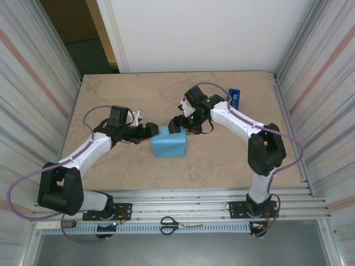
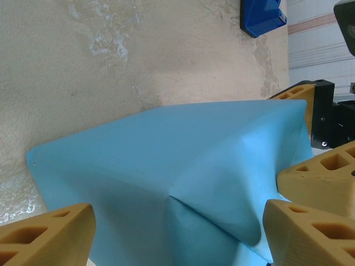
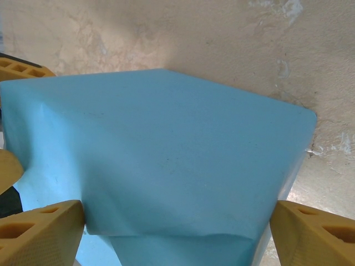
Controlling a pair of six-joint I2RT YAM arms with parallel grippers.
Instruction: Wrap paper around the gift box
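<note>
The paper (image 1: 169, 145), light sky blue face outward, is folded into a blocky parcel at mid table; the gift box is hidden under it. My left gripper (image 1: 157, 133) reaches the parcel's left end and my right gripper (image 1: 181, 127) its far right end. In the left wrist view the paper (image 2: 183, 166) shows a diagonal crease, and the left gripper (image 2: 177, 221) stands open, its tan fingers (image 2: 50, 235) flanking the parcel. The right gripper (image 3: 177, 216) is also open and straddles the paper (image 3: 166, 155), its fingertips close against the folds.
A royal-blue tape dispenser (image 1: 234, 98) stands at the back right of the table (image 1: 111, 94), also seen as a blue block (image 2: 262, 14). Scissors (image 1: 180, 224) lie on the rail between the arm bases. Metal frame walls close both sides.
</note>
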